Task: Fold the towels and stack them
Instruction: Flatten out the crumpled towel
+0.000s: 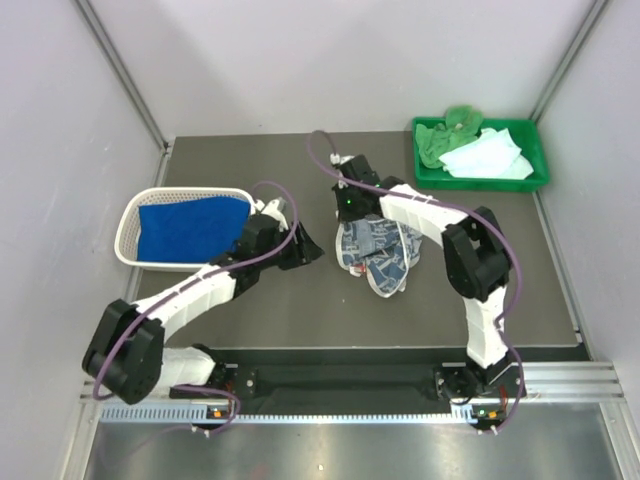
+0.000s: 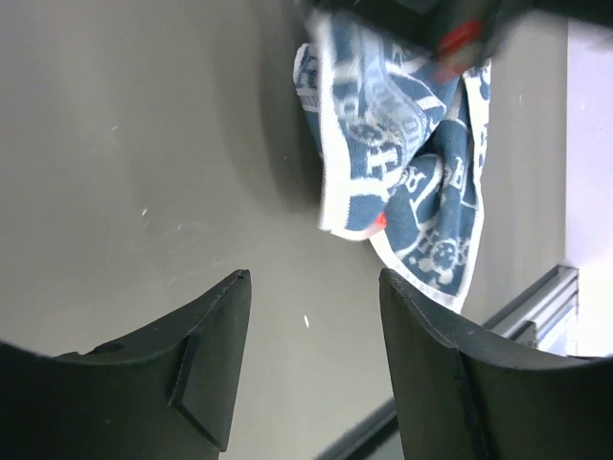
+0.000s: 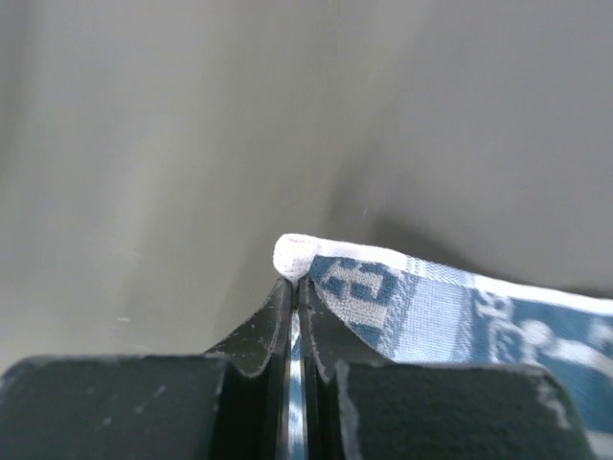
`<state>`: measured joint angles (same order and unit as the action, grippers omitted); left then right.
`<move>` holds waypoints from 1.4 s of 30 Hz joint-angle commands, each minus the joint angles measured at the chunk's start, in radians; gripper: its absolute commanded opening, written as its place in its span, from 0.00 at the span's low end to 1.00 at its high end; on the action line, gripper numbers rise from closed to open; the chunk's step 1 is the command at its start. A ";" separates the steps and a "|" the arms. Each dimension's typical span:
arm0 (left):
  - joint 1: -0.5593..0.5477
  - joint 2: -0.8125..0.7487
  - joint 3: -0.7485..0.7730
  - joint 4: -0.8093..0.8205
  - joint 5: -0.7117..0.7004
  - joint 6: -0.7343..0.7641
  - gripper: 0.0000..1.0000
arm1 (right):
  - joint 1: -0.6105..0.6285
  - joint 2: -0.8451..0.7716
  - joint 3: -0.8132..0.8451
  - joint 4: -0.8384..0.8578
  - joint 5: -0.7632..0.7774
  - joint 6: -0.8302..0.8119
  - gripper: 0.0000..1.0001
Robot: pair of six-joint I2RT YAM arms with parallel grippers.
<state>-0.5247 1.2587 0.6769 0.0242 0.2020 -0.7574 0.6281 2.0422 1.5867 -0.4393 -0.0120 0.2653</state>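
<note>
1. Right wrist view: the right end effector (image 3: 295, 286) has its two fingers pressed together on the white hemmed corner of the blue-grey patterned white towel (image 3: 450, 307). It pinches at the very tip, which I judge is meant to give control of an edge so the cloth can be spread flat.
2. Top external view puts that towel in a crumpled heap near the middle of the dark grey tabletop (image 1: 300, 310), under the right arm's wrist. It is not yet flat or folded.
3. Left wrist view shows the left end effector (image 2: 311, 280) with its fingers apart and nothing between them. It hovers over bare tabletop just beside the heap and faces it. That stance reads as readiness to take a second corner, since one pinch alone would only let the cloth dangle.
4. A royal blue towel (image 1: 190, 228) lies in the white lattice basket (image 1: 125, 240) at the left. It looks fairly flat and is probably the start of the stack.
5. A bright green towel (image 1: 447, 130) and a pale mint-white towel (image 1: 490, 155) lie loose in the rigid green plastic tray (image 1: 538, 172) at the far right, likely waiting their turn. No orange cloth is visible.
6. Judged progress is early to middle: the patterned towel is being handled and two more are unfolded.
</note>
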 commanded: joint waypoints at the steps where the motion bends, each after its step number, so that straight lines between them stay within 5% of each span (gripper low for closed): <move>1: -0.024 0.057 -0.033 0.255 -0.015 0.026 0.61 | -0.025 -0.128 0.047 0.090 -0.049 0.068 0.00; 14: -0.035 0.324 -0.027 0.694 0.088 0.104 0.61 | -0.044 -0.220 0.090 0.062 -0.051 0.098 0.00; 29: -0.035 0.265 -0.011 0.536 -0.001 0.338 0.61 | -0.048 -0.301 0.084 0.050 -0.055 0.086 0.00; 42: 0.063 0.223 0.053 0.459 0.074 0.448 0.64 | -0.061 -0.361 0.047 0.048 -0.069 0.078 0.00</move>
<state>-0.4984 1.5288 0.6796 0.4923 0.2569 -0.3557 0.5774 1.7554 1.6302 -0.4133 -0.0673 0.3447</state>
